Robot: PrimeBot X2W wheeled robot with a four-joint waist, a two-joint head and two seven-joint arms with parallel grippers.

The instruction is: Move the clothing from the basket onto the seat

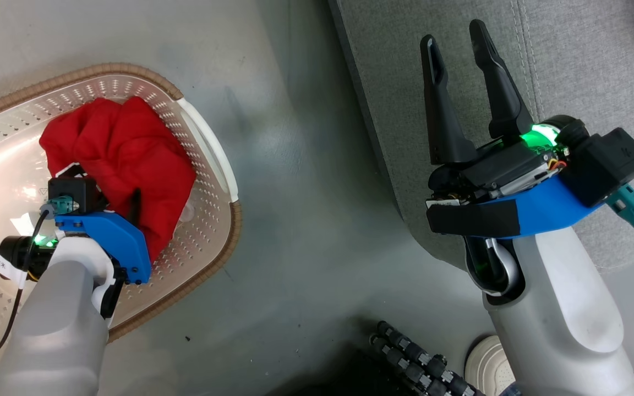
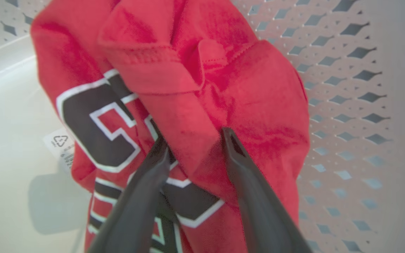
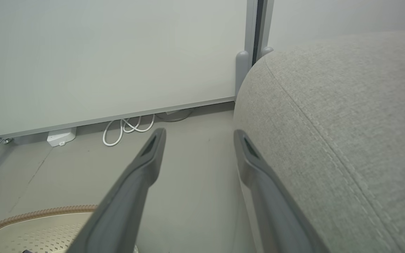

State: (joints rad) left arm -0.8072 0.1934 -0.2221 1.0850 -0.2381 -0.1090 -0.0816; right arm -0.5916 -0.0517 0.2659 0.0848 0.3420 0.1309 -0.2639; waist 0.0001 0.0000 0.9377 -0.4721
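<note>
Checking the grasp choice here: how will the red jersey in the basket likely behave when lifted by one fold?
Probably floppy: the red jersey lies bunched in soft folds, so it should drape below the left gripper, which straddles one fold. Likely light for its bulk, being thin cloth. A trailing end might drag on the basket wall.

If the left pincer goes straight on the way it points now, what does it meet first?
The red jersey: a fold of it lies between the fingers of the left pincer.
</note>
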